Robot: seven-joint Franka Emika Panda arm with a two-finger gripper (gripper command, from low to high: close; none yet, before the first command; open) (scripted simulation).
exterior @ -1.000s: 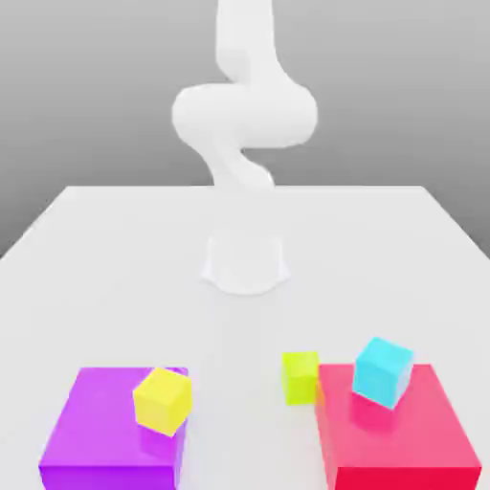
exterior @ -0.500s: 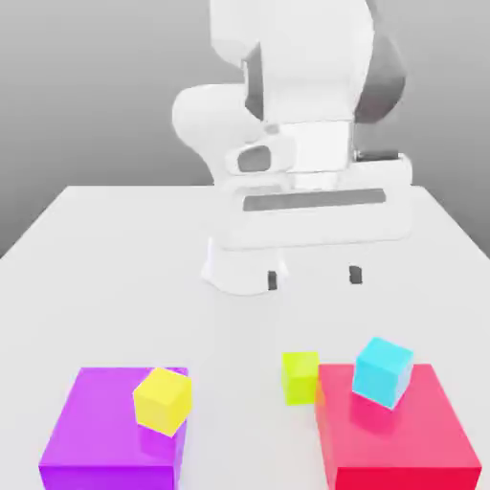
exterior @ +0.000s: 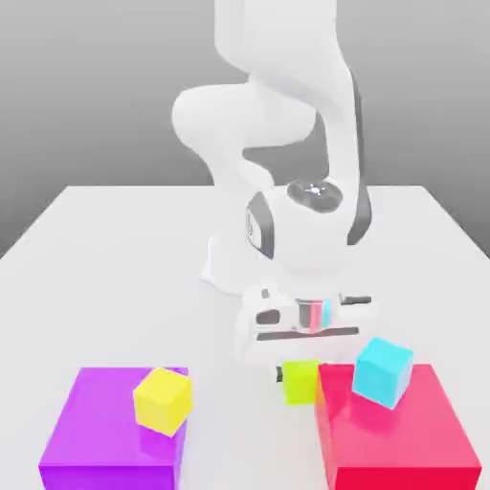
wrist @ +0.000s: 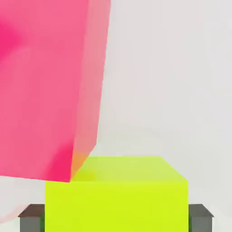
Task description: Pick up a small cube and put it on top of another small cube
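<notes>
My pincer has dropped from above the desk, fingers closed on the lime cube; ready to lift.

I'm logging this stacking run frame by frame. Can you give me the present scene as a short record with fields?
small cube: lime yellow-green cube on the white table, beside the red block
gripper: gripper lowered over the lime cube, a dark finger at each side
golden-yellow cube: tilted on the purple block
cyan cube: tilted on the red block
stacking: not yet done
</notes>
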